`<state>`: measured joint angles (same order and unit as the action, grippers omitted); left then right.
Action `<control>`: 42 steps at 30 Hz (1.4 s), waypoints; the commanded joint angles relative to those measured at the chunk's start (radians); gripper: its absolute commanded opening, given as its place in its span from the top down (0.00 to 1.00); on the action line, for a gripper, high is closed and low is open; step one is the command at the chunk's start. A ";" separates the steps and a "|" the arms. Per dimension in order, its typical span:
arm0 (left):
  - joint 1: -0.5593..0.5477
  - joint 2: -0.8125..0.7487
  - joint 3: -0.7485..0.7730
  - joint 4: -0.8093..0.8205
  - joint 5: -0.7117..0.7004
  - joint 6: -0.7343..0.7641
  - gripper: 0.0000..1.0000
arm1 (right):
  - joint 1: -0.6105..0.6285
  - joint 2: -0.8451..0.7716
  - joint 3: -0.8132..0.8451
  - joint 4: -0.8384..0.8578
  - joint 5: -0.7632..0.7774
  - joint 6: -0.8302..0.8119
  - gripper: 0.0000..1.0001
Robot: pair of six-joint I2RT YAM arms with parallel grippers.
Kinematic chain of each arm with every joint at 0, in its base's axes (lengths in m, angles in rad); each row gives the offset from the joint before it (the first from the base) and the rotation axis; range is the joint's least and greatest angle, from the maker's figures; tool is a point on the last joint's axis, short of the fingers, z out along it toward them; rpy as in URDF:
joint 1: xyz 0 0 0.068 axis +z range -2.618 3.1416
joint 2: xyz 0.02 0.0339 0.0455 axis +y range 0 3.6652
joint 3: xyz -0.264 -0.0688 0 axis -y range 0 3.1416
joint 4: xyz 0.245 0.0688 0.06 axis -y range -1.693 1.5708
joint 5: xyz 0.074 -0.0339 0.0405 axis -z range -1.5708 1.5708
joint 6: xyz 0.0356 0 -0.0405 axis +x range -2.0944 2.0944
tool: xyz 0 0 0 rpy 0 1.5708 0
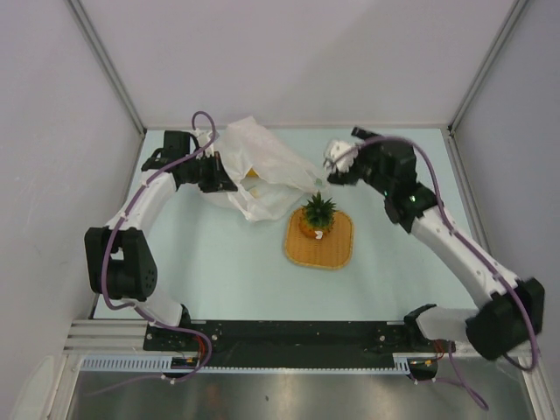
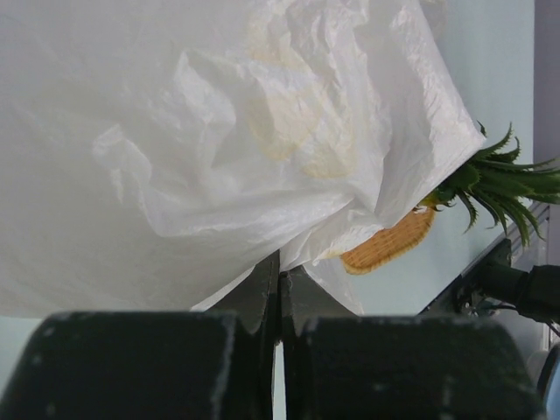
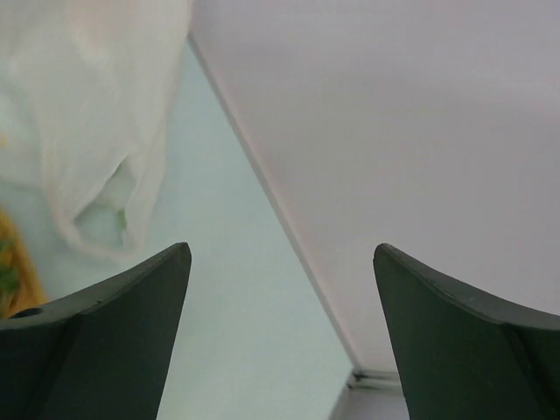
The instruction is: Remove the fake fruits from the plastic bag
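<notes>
One plastic bag [image 1: 262, 166], at about eleven o'clock from the one woven tray [image 1: 337, 249]. One pineapple [image 1: 318, 213] out in the open. One yellowish shape [image 1: 252, 173] shows through the bag; whether more fruits lie inside, I cannot count. Two arms: left arm [image 1: 140, 210], right arm [image 1: 455, 245].

The pale green surface [image 1: 227, 271] carries a flat orange woven tray [image 1: 339, 248] near its middle. Just beside the tray's far-left edge, the crumpled translucent white plastic bag [image 1: 262, 171] rests its lower folds on the surface. Whether bag and tray touch cannot be told.
</notes>
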<state>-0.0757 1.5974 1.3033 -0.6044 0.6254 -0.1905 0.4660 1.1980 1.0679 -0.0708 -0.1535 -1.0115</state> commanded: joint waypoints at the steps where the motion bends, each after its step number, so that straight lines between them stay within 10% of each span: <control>1: -0.001 0.009 0.040 0.020 0.115 0.028 0.99 | -0.053 0.243 0.254 0.082 -0.024 0.369 0.11; 10: -0.010 0.033 0.167 -0.023 0.134 0.079 0.99 | -0.168 0.705 0.642 -0.291 -0.301 0.562 0.12; 33: -0.088 0.170 0.350 -0.124 0.094 0.181 0.99 | -0.190 1.168 1.015 -0.604 -0.633 0.716 0.04; 42: -0.113 0.263 0.481 -0.144 0.069 0.189 0.99 | -0.233 1.204 1.163 -0.463 -0.492 0.854 0.77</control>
<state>-0.1688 1.8175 1.6901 -0.7441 0.7067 -0.0280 0.2733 2.4157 2.0781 -0.6163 -0.6891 -0.2321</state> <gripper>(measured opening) 0.014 0.354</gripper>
